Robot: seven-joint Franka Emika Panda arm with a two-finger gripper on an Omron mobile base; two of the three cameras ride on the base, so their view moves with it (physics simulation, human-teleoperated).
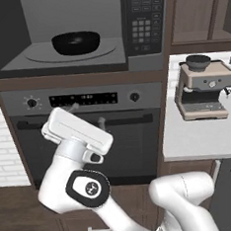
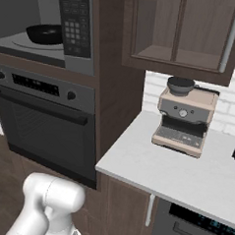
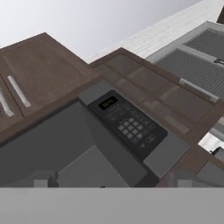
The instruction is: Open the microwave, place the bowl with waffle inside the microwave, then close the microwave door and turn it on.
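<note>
So the bowl [image 1: 76, 42] is already sitting on the turntable [image 1: 109, 49] inside the microwave [image 1: 80, 29], cavity wide open. From the front I can't make out the waffle, the bowl just reads as a dark round dish. Placing looks done to me, which leaves shutting the door and hitting start.

The gripper [image 1: 88, 116] is down in front of the oven [image 1: 84, 135], below the microwave, carrying nothing. Jaws are spread as wide as they go, empty.

The next move is the tricky bit I reckon: the arm has to find the swung-out door and push it round until it shuts, without clipping the bowl or the cavity's lip. I honestly can't pick the door out clearly; there's a dark strip at the far left edge of the left base view that might be it, but I wouldn't swear to it. After that it's a poke at the keypad [image 1: 145, 23], and those buttons are small, so shut fingers or one fingertip would suit better than wide-open jaws.

View differences: the left base view gives the hand, the oven front and the whole cavity. The right base view has the counter [image 2: 170, 167], the coffee machine [image 2: 184, 116] and most of the bowl beside the keypad. The hand view looks up steeply at the keypad and the cabinets [image 3: 39, 74] above.
</note>
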